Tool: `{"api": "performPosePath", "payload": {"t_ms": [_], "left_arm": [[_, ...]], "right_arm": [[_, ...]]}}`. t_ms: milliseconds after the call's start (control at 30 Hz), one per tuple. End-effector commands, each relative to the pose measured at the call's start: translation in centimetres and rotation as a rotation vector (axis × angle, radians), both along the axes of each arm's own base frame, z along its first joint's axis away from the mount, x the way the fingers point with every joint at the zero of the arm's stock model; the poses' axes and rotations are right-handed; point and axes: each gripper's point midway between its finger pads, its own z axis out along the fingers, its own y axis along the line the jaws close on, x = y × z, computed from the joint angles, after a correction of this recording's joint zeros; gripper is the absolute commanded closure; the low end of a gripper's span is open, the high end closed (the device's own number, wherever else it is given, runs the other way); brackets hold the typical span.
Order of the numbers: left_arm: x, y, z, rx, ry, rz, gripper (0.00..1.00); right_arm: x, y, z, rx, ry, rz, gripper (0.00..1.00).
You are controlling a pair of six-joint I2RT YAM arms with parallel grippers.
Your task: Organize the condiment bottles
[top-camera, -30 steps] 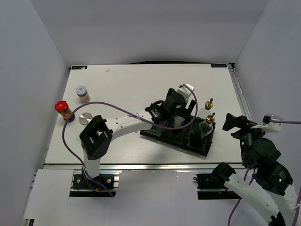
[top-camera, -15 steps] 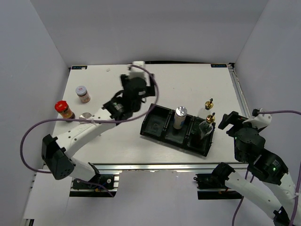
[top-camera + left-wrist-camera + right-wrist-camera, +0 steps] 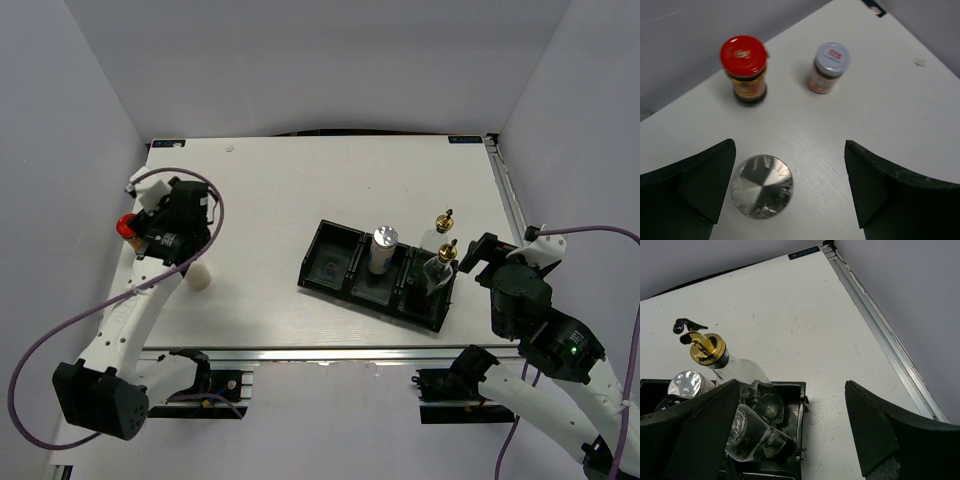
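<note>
1. Grey walls close in a white counter (image 3: 300,180); a black tray (image 3: 325,265) sits right of centre.
2. A silver-capped shaker (image 3: 384,246) stands in the tray's middle compartment and a gold-topped glass bottle (image 3: 440,268) in its right one. A second bottle (image 3: 445,222) stands in that compartment too.
3. The left arm is stretched to the counter's left edge. The left claw (image 3: 790,187) hangs released above the other shaker (image 3: 761,186), with the red-capped jar (image 3: 744,70) and pale-lidded jar (image 3: 829,66) beyond.
4. The right claw (image 3: 790,432) gapes empty near the tray's right end.
</note>
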Motion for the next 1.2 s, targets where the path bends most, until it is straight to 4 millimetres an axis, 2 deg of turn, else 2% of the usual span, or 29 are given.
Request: {"api": "performPosePath", "payload": {"t_ms": [0,67,133,200,333,467,533,600,633,667,800,867,900,933,967,1000,1033,1100,1133,1167], "left_arm": [[-1.0,2.4,-5.1,-0.087,0.119,0.09,0.02],[-1.0,3.6,-6.5,-0.13,0.129,0.122,0.02],[-0.7,3.7,-8.3,-0.169,0.148,0.112,0.02],[-0.5,3.5,-9.1,-0.176,0.164,0.095,0.02],[0.4,2.7,-10.8,-0.196,0.206,0.055,0.02],[1.7,0.7,-13.0,-0.272,0.229,-0.027,0.03],[1.8,0.1,-13.6,-0.297,0.248,-0.054,0.18],[1.7,0.0,-13.5,-0.303,0.248,-0.058,0.44],[1.7,-0.2,-13.4,-0.308,0.244,-0.066,0.63],[1.7,-0.4,-13.2,-0.315,0.242,-0.077,0.69],[2.2,-1.8,-11.0,-0.312,0.192,-0.133,0.82],[2.8,-3.9,-10.0,-0.31,0.178,-0.204,0.91],[3.4,-4.9,-8.6,-0.302,0.151,-0.244,0.92],[3.9,-7.1,-7.4,-0.287,0.131,-0.311,0.94],[4.2,-8.5,-6.4,-0.273,0.116,-0.357,0.97],[4.9,-10.0,-4.2,-0.251,0.08,-0.42,0.99],[5.2,-12.8,-2.9,-0.251,0.049,-0.516,1.0],[5.7,-15.5,-0.7,-0.233,-0.001,-0.634,1.0],[5.9,-17.7,1.1,-0.243,-0.053,-0.71,1.0],[5.7,-19.9,1.6,-0.269,-0.057,-0.808,1.0]], "right_arm": [[0.2,0.2,1.3,0.04,-0.045,-0.002,0.11],[0.1,0.2,1.2,0.042,-0.05,0.002,0.11],[0.1,0.2,1.4,0.057,-0.073,0.012,0.11],[0.1,0.4,1.4,0.067,-0.082,0.026,0.11],[0.0,0.2,1.4,0.07,-0.085,0.02,0.11],[0.1,0.3,1.2,0.06,-0.078,0.016,0.11],[0.2,0.3,1.3,0.057,-0.077,0.013,0.11],[0.2,0.3,1.3,0.055,-0.076,0.011,0.11],[0.3,0.3,1.2,0.053,-0.074,0.012,0.11],[0.3,0.3,1.2,0.053,-0.074,0.01,0.11],[0.3,0.3,1.1,0.046,-0.07,0.007,0.1],[0.4,0.3,1.2,0.049,-0.071,0.005,0.11],[0.3,0.3,1.3,0.051,-0.074,0.006,0.11],[0.4,0.3,1.2,0.051,-0.074,0.007,0.11],[0.3,0.3,1.2,0.05,-0.073,0.006,0.11],[0.3,0.4,1.1,0.048,-0.07,0.009,0.11],[0.4,0.4,1.1,0.048,-0.071,0.01,0.11],[0.4,0.6,1.1,0.041,-0.072,0.026,0.1],[0.4,0.8,1.3,0.045,-0.078,0.035,0.11],[0.4,0.9,1.3,0.043,-0.077,0.044,0.11]]}}
